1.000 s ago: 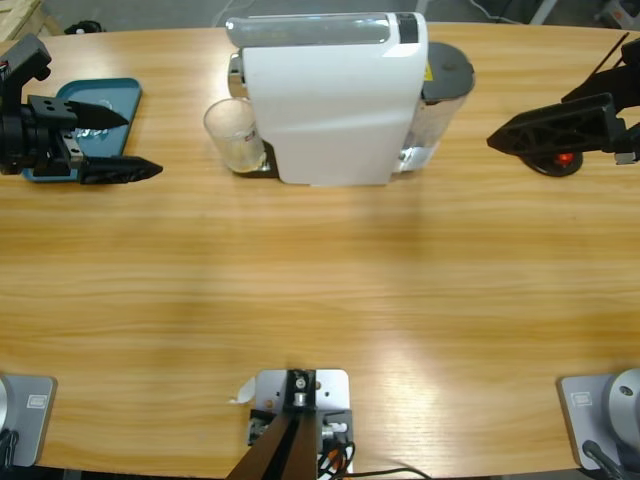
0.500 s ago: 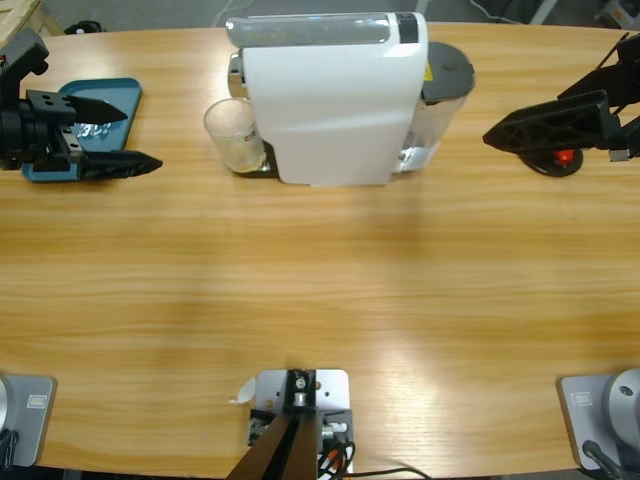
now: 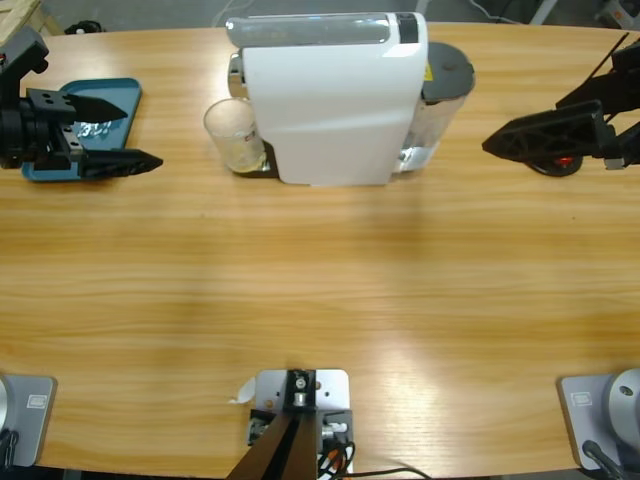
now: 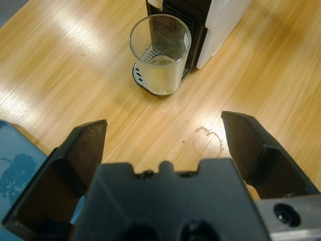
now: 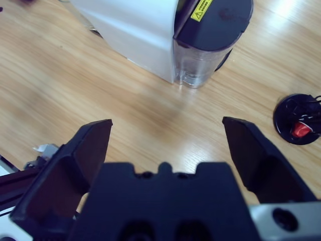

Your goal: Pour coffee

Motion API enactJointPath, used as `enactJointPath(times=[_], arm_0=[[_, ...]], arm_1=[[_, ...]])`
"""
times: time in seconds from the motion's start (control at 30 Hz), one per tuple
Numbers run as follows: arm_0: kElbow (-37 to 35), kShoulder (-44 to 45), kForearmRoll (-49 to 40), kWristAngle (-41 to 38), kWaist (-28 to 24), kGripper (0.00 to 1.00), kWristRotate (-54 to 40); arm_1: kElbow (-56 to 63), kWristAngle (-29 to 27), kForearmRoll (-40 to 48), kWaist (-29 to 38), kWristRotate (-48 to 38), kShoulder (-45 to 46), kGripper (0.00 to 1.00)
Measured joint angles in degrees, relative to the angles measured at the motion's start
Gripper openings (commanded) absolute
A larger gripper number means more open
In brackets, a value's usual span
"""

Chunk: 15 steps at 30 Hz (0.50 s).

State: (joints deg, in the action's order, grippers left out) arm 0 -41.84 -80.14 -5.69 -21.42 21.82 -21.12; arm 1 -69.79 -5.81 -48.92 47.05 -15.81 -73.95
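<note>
**Right gripper drops slightly; left barely shifts**

Since a second ago the right gripper (image 3: 497, 142) has eased a little lower, right of the coffee machine (image 3: 330, 95). Left of the machine, the left gripper (image 3: 135, 135) hangs wide open, empty, beside a teal tray (image 3: 125, 92). The glass cup (image 4: 160, 54), holding a little pale coffee (image 4: 159, 78), stands against the machine's left side. The right gripper's jaws also spread wide, holding nothing.

Looking straight down from above the wooden table (image 3: 320, 290), taking in its whole width. Left wrist view: aimed low across the table, between two parted jaws, close to the glass cup (image 4: 160, 52) at the white coffee machine (image 3: 335, 100). Right wrist view: tilted down on that machine's opposite end, at its water tank (image 5: 208, 37). Shared with the high view: machine, cup, tabletop.
</note>
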Motion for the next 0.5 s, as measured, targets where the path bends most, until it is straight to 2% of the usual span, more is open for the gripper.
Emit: enactJointPath(times=[0.2,0.5], arm_0=[[0.9,-2.5,3.5,0.0,0.0,0.991,0.0],[4.6,-4.8,14.6,-0.5,0.0,0.998,0.0]], arm_1=[[0.7,0.0,0.0,0.0,0.0,0.0,1.0],[1.1,0.1,1.0,0.0,-0.7,-0.5,1.0]])
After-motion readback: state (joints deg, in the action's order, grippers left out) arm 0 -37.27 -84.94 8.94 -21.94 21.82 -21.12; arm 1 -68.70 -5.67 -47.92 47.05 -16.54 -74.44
